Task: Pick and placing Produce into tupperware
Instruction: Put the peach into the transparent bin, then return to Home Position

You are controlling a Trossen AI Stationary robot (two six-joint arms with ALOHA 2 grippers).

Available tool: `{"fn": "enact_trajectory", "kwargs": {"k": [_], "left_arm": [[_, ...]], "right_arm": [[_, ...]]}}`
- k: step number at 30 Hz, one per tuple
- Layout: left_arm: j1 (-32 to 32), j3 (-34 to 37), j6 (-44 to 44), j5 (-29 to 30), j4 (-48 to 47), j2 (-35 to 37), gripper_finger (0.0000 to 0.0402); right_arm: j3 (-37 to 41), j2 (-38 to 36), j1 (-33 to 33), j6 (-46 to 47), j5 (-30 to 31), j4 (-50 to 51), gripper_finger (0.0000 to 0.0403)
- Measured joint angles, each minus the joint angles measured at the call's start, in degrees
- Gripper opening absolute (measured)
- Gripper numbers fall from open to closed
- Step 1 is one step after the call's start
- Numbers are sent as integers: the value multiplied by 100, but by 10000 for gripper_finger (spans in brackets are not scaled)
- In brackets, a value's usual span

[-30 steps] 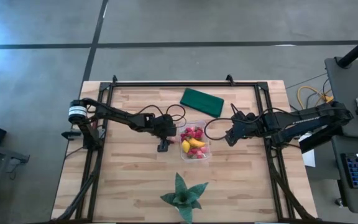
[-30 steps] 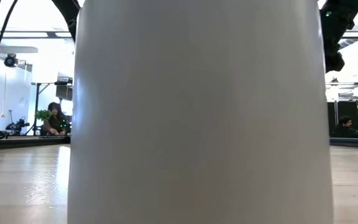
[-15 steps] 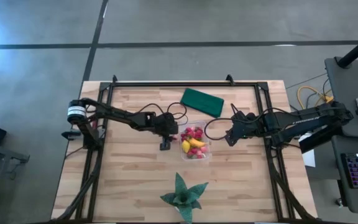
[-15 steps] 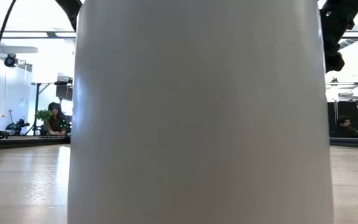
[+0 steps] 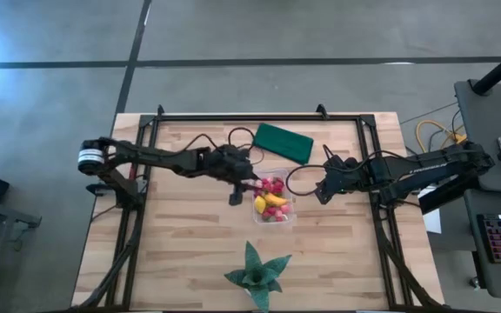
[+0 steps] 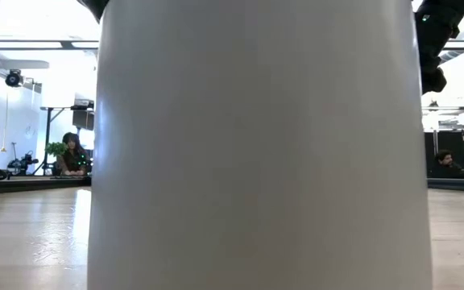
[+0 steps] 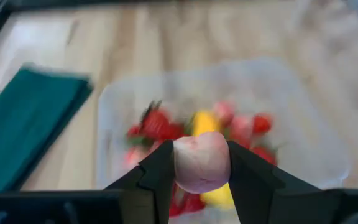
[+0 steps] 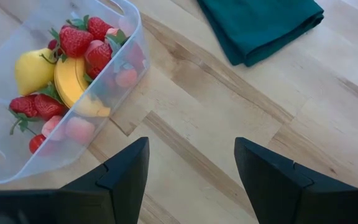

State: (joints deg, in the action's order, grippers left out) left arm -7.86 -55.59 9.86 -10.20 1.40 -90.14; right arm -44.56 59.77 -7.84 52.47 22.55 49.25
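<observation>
The clear tupperware point(image 5: 273, 203) sits at the table's middle and holds red strawberries point(image 8: 75, 40), a banana point(image 8: 72, 79) and a yellow lemon-like piece point(image 8: 32, 69). My left gripper point(image 5: 240, 193) hovers at the tub's left edge, shut on a small pink piece of produce point(image 7: 201, 158); in the left wrist view the tupperware point(image 7: 303, 106) lies below it. My right gripper point(image 8: 191, 180) waits open above bare wood just right of the tupperware point(image 8: 17, 168), touching nothing. My left gripper pinches the pink piece by its two opposite sides point(image 7: 180, 163) between its two fingers point(image 7: 159, 177). The fingers slant down from the table's left. The piece is lifted clear, above the tub's far-left part.
A folded dark green cloth point(image 5: 283, 142) lies behind the tub, the same cloth point(image 8: 260, 25) in the right wrist view. A green star-shaped leafy object point(image 5: 256, 274) sits at the near edge. A wide white cylinder point(image 6: 256, 145) fills the low view. People sit in the room beyond.
My left gripper has risen from the table beside the tub's left side and shifted a little toward the tub, tipping less steeply down. The pink piece has come up off the wood with it.
</observation>
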Motion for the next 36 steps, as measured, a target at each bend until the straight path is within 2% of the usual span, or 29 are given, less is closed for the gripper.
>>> {"fn": "enact_trajectory", "kwargs": {"k": [3, 6, 10, 15, 21, 25, 29, 32, 36], "left_arm": [[9, -2, -64, -343, 341, -286, 110], [29, 18, -262, -433, 684, -531, 127], [42, -27, -342, -434, 1089, -578, 177], [42, -9, -355, -434, 1037, -582, 247], [42, -3, -357, -338, 998, -496, 292], [45, 40, -1018, -192, 633, -213, 294], [48, 44, -1669, 20, -497, 207, 294], [55, 50, -1998, 24, -1301, 500, 294], [81, 74, -2400, -438, -1898, 1023, 294]], "right_arm": [[0, 2, 0, 0, -2, -2, 228], [0, 2, 0, 2, -2, -4, 228], [0, 2, 0, 29, -4, -5, 228], [0, 2, -2, 48, -27, -13, 228], [0, 2, -2, 50, -28, -18, 228], [-53, 2, -2, 50, -100, -14, 228], [-290, -26, -46, -110, -485, -21, 228], [-633, -40, -235, -725, -469, -141, 228], [-1113, -46, -330, -1514, -460, -194, 228]]}}
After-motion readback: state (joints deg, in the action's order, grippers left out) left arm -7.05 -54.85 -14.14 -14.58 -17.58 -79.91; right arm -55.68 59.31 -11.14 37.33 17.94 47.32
